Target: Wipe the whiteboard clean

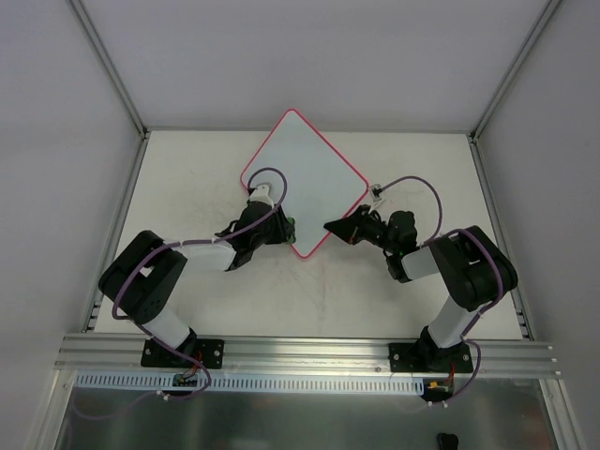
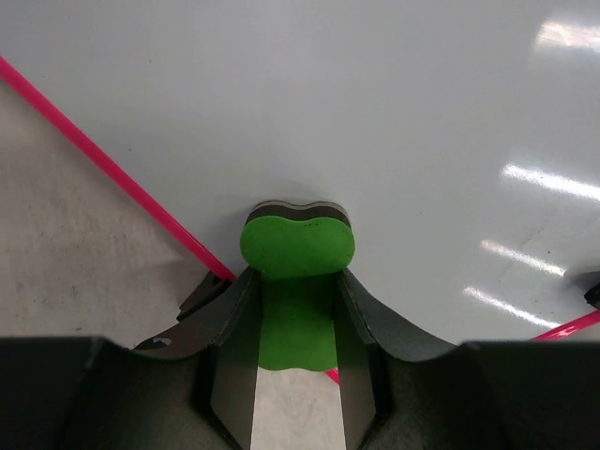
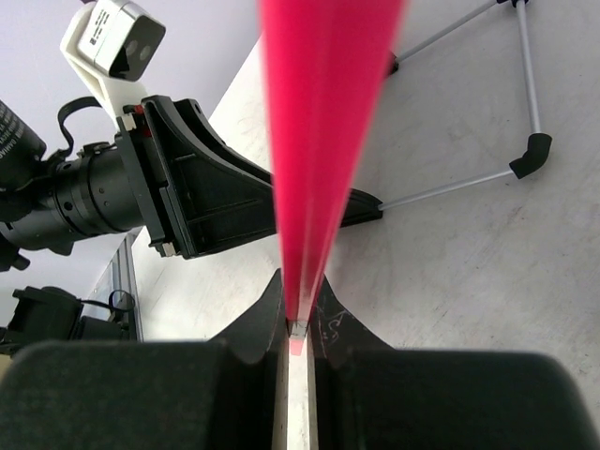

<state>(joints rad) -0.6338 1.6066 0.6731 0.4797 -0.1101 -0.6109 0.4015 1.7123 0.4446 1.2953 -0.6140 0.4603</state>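
Tool (image 2: 296,281) clamps green eraser (image 2: 297,246), lower centre; eraser tip on board (image 2: 375,112). Pink rim (image 2: 112,169) runs diagonally from upper left. Worktop (image 2: 66,262) left.

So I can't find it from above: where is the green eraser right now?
In the left wrist view, the green eraser sits clamped in the left gripper, its end against the whiteboard just inside the pink rim.
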